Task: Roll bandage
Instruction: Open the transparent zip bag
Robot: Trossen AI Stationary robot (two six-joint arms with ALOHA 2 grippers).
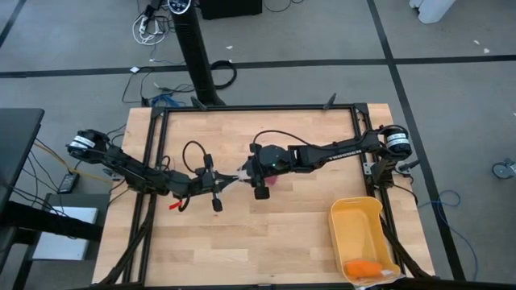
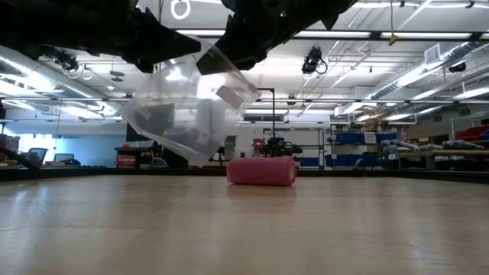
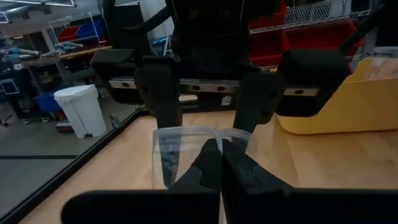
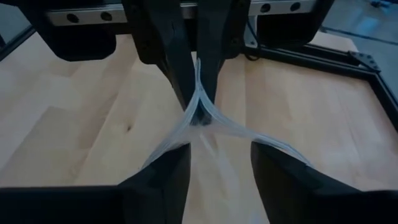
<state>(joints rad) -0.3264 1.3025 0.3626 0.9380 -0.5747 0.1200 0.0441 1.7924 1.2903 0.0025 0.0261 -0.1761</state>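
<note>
The pink bandage [image 2: 261, 170], rolled into a short cylinder, lies on its side on the table; in the high view [image 1: 274, 182] it shows just under my right arm's wrist. No gripper touches it. A clear plastic bag [image 2: 191, 107] hangs between the two grippers at the table's middle. My left gripper [image 3: 221, 155] is shut on the bag. My right gripper [image 4: 221, 155] faces it, open, with its fingers at the bag's mouth. My left gripper pinches the bag's mouth edge [image 3: 211, 138] between its two fingertips, coming level from the table's left. The bag hangs below it, clear of the table. My right gripper's open fingers [image 4: 165, 168] appear to stand inside the bag's mouth, coming at a downward slant from the right. The film [image 4: 174, 134] runs taut from the left gripper's pinch out to both fingers.
A yellow bin [image 1: 359, 234] stands at the near right with a small orange object [image 1: 363, 267] in it. A small red thing [image 1: 173, 205] lies by my left arm. Black rails frame the table [image 1: 258, 109].
</note>
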